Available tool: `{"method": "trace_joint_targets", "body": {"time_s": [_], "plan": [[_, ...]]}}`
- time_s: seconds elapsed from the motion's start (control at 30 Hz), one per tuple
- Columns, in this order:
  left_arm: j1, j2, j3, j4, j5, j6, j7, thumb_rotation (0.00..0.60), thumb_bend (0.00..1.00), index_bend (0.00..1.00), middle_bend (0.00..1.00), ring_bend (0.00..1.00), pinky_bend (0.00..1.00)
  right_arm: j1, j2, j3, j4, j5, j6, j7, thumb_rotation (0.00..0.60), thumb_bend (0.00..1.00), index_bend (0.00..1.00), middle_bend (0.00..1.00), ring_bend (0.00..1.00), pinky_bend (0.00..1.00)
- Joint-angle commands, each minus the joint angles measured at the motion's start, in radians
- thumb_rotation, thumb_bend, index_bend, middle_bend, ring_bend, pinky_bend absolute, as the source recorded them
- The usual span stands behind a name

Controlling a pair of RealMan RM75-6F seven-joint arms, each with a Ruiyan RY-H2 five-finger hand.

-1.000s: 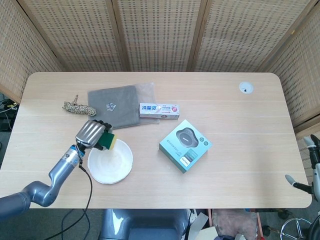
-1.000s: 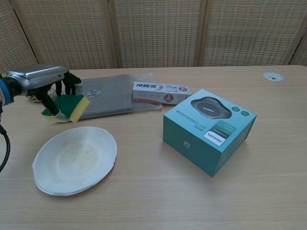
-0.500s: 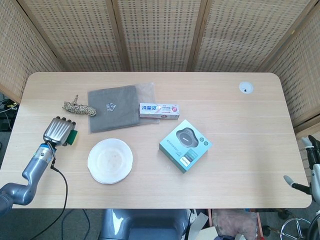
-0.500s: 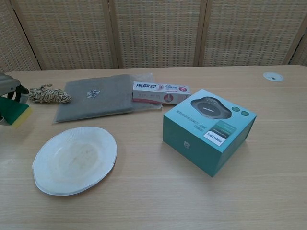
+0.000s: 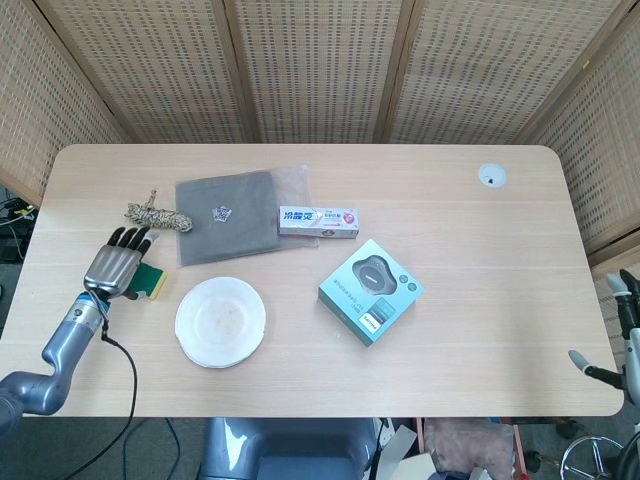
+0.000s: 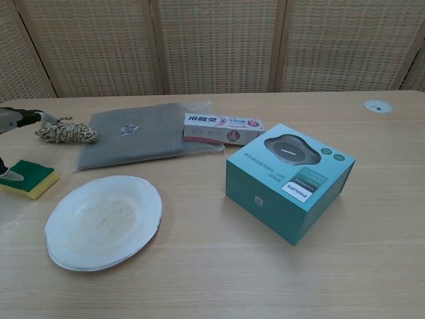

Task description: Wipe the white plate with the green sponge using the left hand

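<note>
The white plate (image 5: 221, 321) (image 6: 103, 221) sits empty at the front left of the table. The green sponge with a yellow underside (image 5: 153, 283) (image 6: 29, 178) lies flat on the table just left of the plate. My left hand (image 5: 118, 264) hovers over the sponge's left end with its fingers stretched out and apart. In the chest view only its fingertips (image 6: 20, 118) show at the left edge, one low tip touching the sponge. My right hand (image 5: 628, 330) hangs off the table's right edge, fingers apart and holding nothing.
A coil of twine (image 5: 154, 214) lies behind the left hand. A grey cloth in a clear bag (image 5: 230, 214), a toothpaste box (image 5: 319, 222) and a teal boxed device (image 5: 370, 291) lie to the right of it. A white disc (image 5: 491, 176) sits far right.
My left hand carried the sponge from above the plate's rim out to the left, lowered it onto the table and spread its fingers off it. The plate stayed put.
</note>
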Motion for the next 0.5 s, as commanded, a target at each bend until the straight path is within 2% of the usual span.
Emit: {"method": "trace_joint_targets", "body": {"time_s": [0.03,0.1,0.2,0.27,0.3,0.33,0.5], "plan": [[0.052,0.121,-0.041,-0.200,-0.017,0.110,-0.018,0.600,0.00,0.00,0.00,0.00,0.00,-0.003,0.003,-0.001,-0.001,-0.005,0.005,0.008,0.600,0.00,0.00,0.00,0.00,0.00],[0.076,0.152,-0.051,-0.262,-0.017,0.160,-0.022,0.600,0.00,0.00,0.00,0.00,0.00,-0.005,0.004,-0.002,-0.001,-0.009,0.008,0.014,0.600,0.00,0.00,0.00,0.00,0.00],[0.173,0.191,-0.062,-0.379,0.004,0.379,0.026,0.600,0.00,0.00,0.00,0.00,0.00,-0.009,0.010,-0.003,0.000,-0.015,0.014,0.033,0.600,0.00,0.00,0.00,0.00,0.00],[0.239,0.192,-0.052,-0.435,0.015,0.500,0.060,0.600,0.00,0.00,0.00,0.00,0.00,-0.011,0.010,-0.002,0.003,-0.018,0.020,0.040,0.600,0.00,0.00,0.00,0.00,0.00],[0.316,0.208,-0.027,-0.516,0.007,0.595,0.073,0.600,0.00,0.00,0.00,0.00,0.00,-0.011,0.010,-0.005,0.007,-0.028,0.021,0.042,0.600,0.00,0.00,0.00,0.00,0.00],[0.349,0.217,-0.010,-0.556,0.015,0.641,0.101,0.600,0.00,0.00,0.00,0.00,0.00,-0.011,0.009,-0.006,0.011,-0.034,0.021,0.043,0.600,0.00,0.00,0.00,0.00,0.00],[0.409,0.262,0.025,-0.679,0.019,0.703,0.189,0.600,0.00,0.00,0.00,0.00,0.00,-0.009,0.007,-0.006,0.023,-0.032,0.016,0.050,0.600,0.00,0.00,0.00,0.00,0.00]]}}
